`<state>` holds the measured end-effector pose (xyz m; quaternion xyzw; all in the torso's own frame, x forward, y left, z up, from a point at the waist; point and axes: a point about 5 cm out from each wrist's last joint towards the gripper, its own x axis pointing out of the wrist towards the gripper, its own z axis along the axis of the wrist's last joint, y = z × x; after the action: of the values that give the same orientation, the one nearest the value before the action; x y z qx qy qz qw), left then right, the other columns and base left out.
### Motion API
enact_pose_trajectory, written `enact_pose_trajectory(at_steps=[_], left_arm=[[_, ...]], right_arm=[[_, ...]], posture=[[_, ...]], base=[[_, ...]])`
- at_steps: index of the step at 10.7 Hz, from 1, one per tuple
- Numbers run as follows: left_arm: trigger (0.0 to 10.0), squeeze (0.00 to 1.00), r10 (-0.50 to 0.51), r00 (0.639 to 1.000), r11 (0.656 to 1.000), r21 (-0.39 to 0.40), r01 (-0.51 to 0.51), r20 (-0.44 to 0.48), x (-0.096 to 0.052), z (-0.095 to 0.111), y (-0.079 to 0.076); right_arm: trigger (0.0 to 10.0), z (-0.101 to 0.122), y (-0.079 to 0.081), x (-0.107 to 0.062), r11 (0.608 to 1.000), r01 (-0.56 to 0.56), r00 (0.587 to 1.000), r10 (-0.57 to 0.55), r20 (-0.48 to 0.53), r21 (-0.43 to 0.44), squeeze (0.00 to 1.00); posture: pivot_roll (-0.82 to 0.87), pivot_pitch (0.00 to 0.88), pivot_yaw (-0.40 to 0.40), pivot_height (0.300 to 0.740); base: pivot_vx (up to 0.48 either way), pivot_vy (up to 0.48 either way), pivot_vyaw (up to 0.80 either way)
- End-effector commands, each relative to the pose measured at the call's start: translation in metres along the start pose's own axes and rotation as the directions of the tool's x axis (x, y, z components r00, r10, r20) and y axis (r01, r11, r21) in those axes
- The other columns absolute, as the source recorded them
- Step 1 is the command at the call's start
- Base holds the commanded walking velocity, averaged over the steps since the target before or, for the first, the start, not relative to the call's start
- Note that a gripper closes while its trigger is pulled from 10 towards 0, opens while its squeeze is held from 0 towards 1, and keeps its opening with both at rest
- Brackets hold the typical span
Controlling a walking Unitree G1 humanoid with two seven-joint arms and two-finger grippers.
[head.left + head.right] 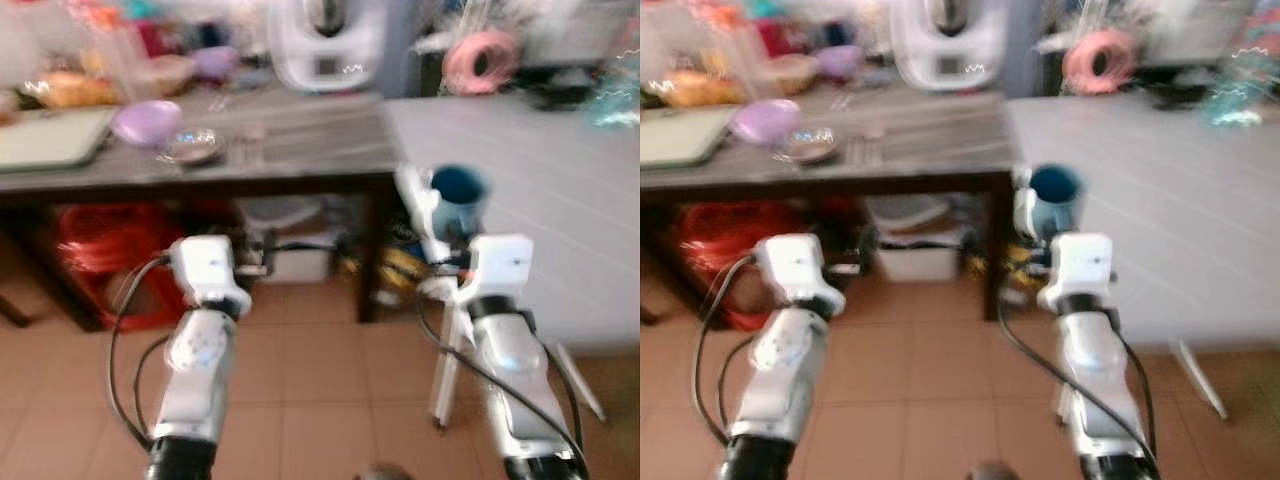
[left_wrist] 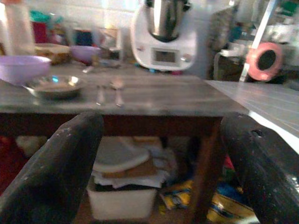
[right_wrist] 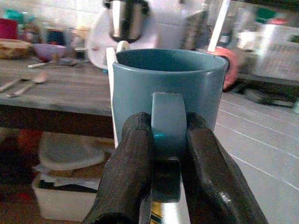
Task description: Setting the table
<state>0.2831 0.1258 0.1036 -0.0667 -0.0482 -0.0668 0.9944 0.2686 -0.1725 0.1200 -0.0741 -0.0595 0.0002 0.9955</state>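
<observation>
blue mug (image 3: 167,93) is up in the air, handle pinched by the right gripper (image 3: 168,140), short of the grey table (image 1: 300,140). left gripper (image 2: 163,154) spread wide, holding nothing. metal bowl (image 1: 190,146) and spoons (image 2: 108,91) already laid out, mug not placed yet.

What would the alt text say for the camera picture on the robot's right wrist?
Two black fingers of the right gripper pinch the handle of an upright blue mug. Behind it are a dark wooden table with blurry spoons and a white kitchen machine.
</observation>
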Motion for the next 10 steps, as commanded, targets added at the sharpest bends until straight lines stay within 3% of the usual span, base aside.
enact_pose_trajectory(at_steps=[1, 3, 5, 7, 10], left_arm=[[10.0, 0.00, 0.024, 1.000, 1.000, 0.017, -0.024, 0.004, 0.000, 0.002, 0.010], [10.0, 0.00, 0.032, 0.999, 0.999, 0.013, -0.032, 0.005, 0.003, 0.004, 0.010], [10.0, 0.00, 0.028, 0.999, 0.999, 0.044, -0.029, 0.024, 0.005, 0.010, 0.010], [10.0, 0.00, 0.051, 0.999, 0.997, 0.051, -0.051, 0.002, -0.005, 0.006, 0.017], [10.0, 0.00, 0.036, 0.999, 0.999, 0.035, -0.036, 0.002, -0.008, 0.007, 0.008]], right_arm=[[10.0, 0.009, 0.012, 0.004, 0.999, -0.035, 0.999, 0.035, 0.037, 0.008, 0.00], [10.0, 0.007, 0.008, 0.003, 0.999, -0.036, 0.999, 0.036, 0.000, 0.039, 0.00], [10.0, 0.013, 0.006, 0.004, 0.997, -0.042, 0.999, 0.040, 0.033, 0.061, 0.00], [10.0, 0.019, 0.011, 0.005, 0.994, -0.064, 0.997, 0.060, 0.050, 0.091, 0.00], [10.0, 0.026, 0.016, 0.008, 0.988, -0.092, 0.994, 0.085, 0.064, 0.121, 0.00]], posture=[[-0.09, 0.002, 0.028, 0.740], [-0.09, 0.026, 0.039, 0.740], [-0.10, 0.057, 0.038, 0.740], [-0.10, 0.093, 0.027, 0.740], [-0.09, 0.104, 0.021, 0.740]], base=[[0.472, 0.000, 0.00], [0.412, 0.141, 0.00], [0.354, 0.323, 0.00], [0.349, 0.330, 0.00], [0.349, 0.330, 0.00]])
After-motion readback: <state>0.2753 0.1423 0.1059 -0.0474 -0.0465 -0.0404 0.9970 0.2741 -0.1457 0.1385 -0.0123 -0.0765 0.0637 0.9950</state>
